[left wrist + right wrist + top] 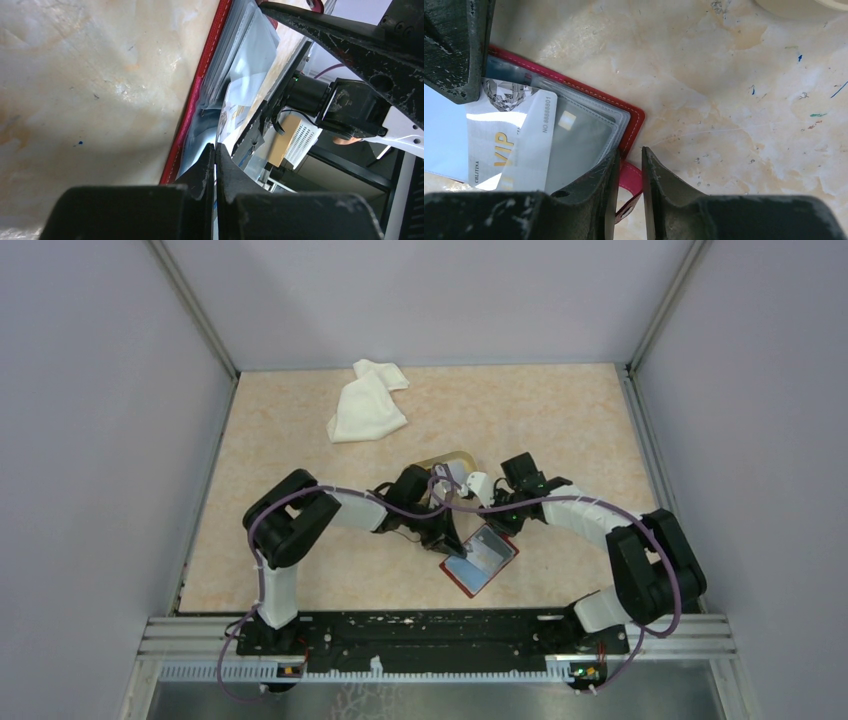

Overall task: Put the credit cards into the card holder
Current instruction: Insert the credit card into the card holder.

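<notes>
The red card holder (480, 562) lies open on the table with its clear pockets up. In the right wrist view its red edge (589, 91) frames the pockets, and a white VIP credit card (499, 145) lies partly in them. My left gripper (446, 539) is at the holder's left side. Its jaws (216, 146) are shut on a thin white card seen edge-on, beside the red edge (202, 85). My right gripper (497, 523) is at the holder's far corner. Its jaws (629, 152) are nearly shut, with the red snap strap (630, 180) between them.
A tan oval dish (455, 458) sits just behind both grippers, and its rim shows in the right wrist view (794, 6). A crumpled white cloth (367, 405) lies at the back left. Grey walls enclose the table on three sides.
</notes>
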{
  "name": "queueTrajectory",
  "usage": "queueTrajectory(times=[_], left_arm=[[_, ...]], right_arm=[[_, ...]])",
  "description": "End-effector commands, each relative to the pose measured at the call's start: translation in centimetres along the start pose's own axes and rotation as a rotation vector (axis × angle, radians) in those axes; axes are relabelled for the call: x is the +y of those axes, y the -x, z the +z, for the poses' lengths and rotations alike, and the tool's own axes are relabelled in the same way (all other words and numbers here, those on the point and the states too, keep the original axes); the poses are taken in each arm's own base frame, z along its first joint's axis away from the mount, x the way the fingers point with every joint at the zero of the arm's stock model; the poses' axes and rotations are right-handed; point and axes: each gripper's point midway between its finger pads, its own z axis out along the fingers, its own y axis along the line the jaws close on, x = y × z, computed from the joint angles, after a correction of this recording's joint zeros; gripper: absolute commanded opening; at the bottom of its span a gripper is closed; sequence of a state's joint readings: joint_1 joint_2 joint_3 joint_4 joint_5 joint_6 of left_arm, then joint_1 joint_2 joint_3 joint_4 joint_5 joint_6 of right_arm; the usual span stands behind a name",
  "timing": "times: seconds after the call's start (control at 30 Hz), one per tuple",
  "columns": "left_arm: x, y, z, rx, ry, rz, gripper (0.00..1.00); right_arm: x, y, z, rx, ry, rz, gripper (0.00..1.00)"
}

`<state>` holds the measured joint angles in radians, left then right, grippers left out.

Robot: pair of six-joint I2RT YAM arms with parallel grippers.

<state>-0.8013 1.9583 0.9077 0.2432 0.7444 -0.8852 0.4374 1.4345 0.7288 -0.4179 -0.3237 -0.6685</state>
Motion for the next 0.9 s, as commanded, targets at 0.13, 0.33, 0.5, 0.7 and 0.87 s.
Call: queueTrajectory(times=[0.13,0.33,0.5,0.7,0.87], left_arm=[[1.5,-0.5,0.5,0.062,0.078,-0.054,0.02],[1.8,-0.1,0.9,0.071,0.099,-0.062,0.03],[1.8,0.4,1.1,0.065,0.111,-0.064,0.05],[1.8,0.0,0.9,0.071,0.112,-0.072,0.08],[2.0,-1.2,0.0,0.089,0.135,-0.08,0.08]], right_arm=[[0.0,2.0,0.2,-0.059,0.011,-0.014,0.23],[0.4,2.3,0.3,-0.066,0.025,-0.023,0.23],[0.8,2.7,0.3,-0.077,0.039,-0.033,0.22],[1.1,3.1,0.2,-0.093,0.047,-0.038,0.23],[1.2,3.4,0.1,-0.102,0.049,-0.042,0.23]])
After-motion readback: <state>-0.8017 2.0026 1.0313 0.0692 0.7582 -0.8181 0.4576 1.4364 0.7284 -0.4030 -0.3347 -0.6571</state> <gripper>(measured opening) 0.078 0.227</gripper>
